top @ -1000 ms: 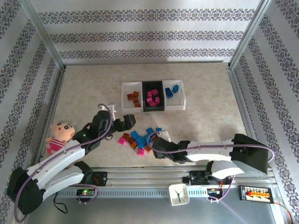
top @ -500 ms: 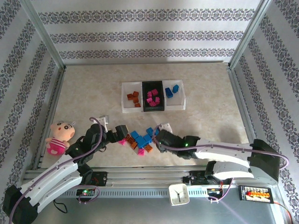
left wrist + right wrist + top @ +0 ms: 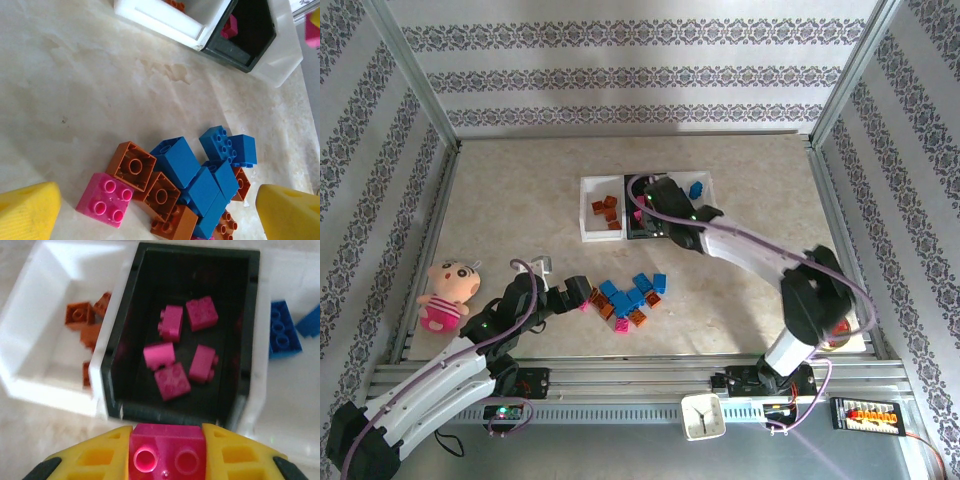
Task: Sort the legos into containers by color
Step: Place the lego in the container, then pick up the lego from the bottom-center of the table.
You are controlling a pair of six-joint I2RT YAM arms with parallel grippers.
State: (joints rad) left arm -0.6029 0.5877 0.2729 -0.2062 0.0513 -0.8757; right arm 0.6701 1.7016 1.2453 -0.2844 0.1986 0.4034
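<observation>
A loose pile of legos (image 3: 625,298) in blue, orange-brown and pink lies near the table's front. My left gripper (image 3: 580,292) sits low at its left edge, open. In the left wrist view its yellow fingers (image 3: 27,210) stand wide apart, with a pink brick (image 3: 105,199), orange bricks (image 3: 134,165) and blue bricks (image 3: 177,160) between and ahead of them. My right gripper (image 3: 168,435) is shut on a pink brick (image 3: 167,455), hovering at the near rim of the black middle bin (image 3: 175,412) of the containers (image 3: 590,225). Several pink bricks (image 3: 172,357) lie in that bin.
The left white bin (image 3: 45,385) holds orange bricks (image 3: 82,315) and the right white bin (image 3: 300,390) holds blue ones (image 3: 282,332). A pink plush doll (image 3: 445,293) sits at the left front. A small white clock (image 3: 702,416) stands on the rail below the table.
My right arm has swung from the pile up to the containers, shut on a pink brick. My left arm has come down and forward to the left side of the pile.
</observation>
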